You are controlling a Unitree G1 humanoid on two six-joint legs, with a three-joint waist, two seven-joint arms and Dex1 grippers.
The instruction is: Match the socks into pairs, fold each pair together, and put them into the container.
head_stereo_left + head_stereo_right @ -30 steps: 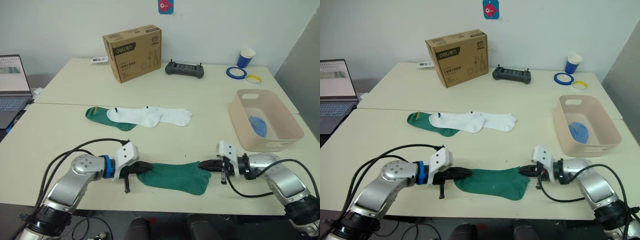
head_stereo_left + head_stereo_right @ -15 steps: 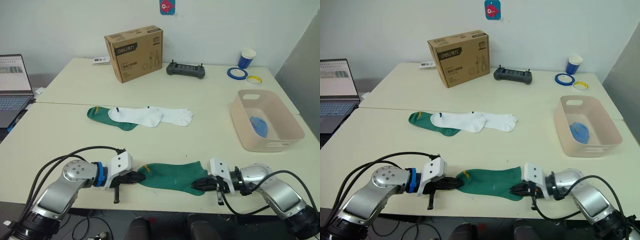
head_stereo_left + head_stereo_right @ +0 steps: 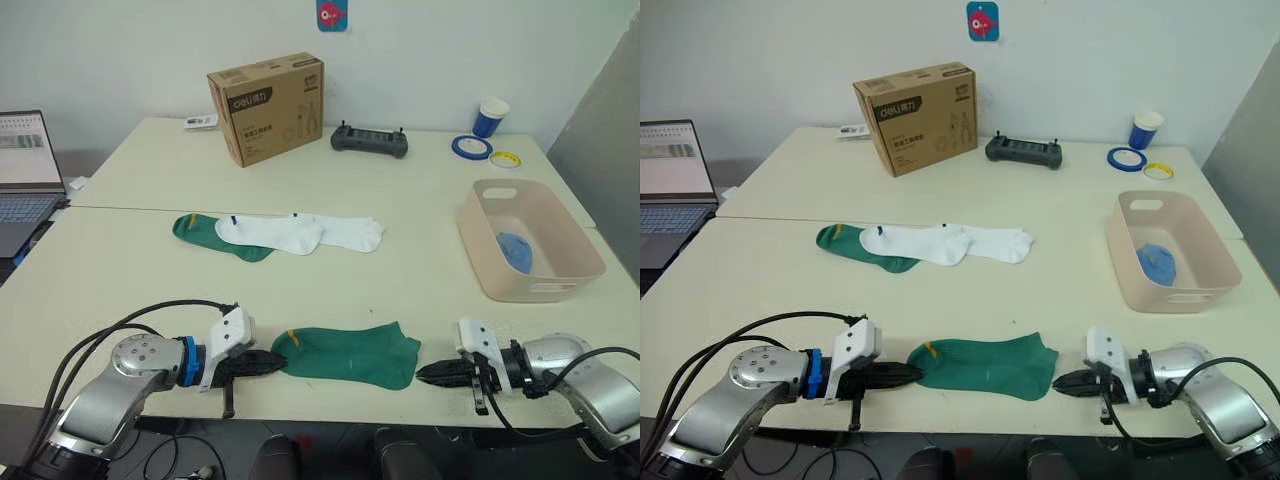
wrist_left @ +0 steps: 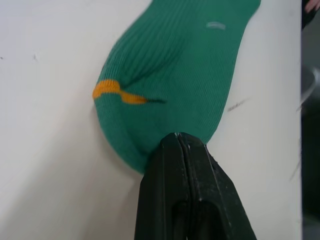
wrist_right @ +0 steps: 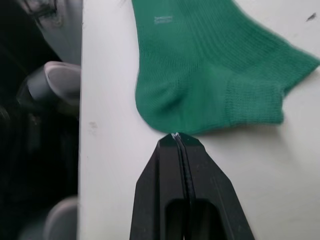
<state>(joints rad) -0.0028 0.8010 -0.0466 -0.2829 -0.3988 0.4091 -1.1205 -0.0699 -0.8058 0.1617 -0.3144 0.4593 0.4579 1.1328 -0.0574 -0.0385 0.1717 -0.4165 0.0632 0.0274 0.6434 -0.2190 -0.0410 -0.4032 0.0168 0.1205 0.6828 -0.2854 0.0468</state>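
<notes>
A dark green sock [image 3: 350,354] lies flat near the front edge of the bench [image 3: 420,200], its yellow-marked toe toward the left gripper [image 3: 262,363] and its cuff toward the right gripper [image 3: 432,374]. The left gripper's jaws are closed; in the left wrist view the tips sit at the toe edge of the sock, and whether fabric is pinched between them cannot be told. The right gripper's jaws are pressed together with nothing between them, the tips just beside the heel end of the sock, with a thin strip of bench showing between tip and fabric in the right wrist view. Both grippers lie low along the front edge, with little bench between them and the drop.

Open bench runs between the near sock and the row of socks farther back. There, a second dark green sock [image 3: 200,232] is largely covered by a white sock [image 3: 265,233], which overlaps another white sock [image 3: 345,233]; only the green toe and part of the foot show.

The container [image 3: 548,275] stands well apart to the right, near the bench's right edge. A light blue bundle [image 3: 516,250] lies inside; how many socks it holds cannot be made out.

A cardboard box [image 3: 266,105], a black controller [image 3: 369,139], a blue cup [image 3: 491,115] and tape rolls [image 3: 470,146] occupy the far bench. A laptop [image 3: 25,175] is cut off at the left.
</notes>
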